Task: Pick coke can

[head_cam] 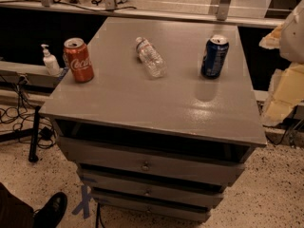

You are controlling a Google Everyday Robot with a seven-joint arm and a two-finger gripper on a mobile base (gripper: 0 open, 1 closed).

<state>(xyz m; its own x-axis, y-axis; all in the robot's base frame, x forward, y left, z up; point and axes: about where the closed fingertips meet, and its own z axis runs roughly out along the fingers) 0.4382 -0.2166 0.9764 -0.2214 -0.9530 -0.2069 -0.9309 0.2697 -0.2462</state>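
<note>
The coke can is red-orange with white script and a silver top. It stands upright near the left edge of the grey cabinet top. My gripper shows as a pale white and cream shape at the right edge of the camera view, off the cabinet's right side. It is far from the can and touches nothing on the top.
A clear plastic water bottle lies on its side mid-top. A dark blue can stands upright at the right. A white pump bottle sits on a ledge to the left of the cabinet. Cables and a shoe are on the floor to the left.
</note>
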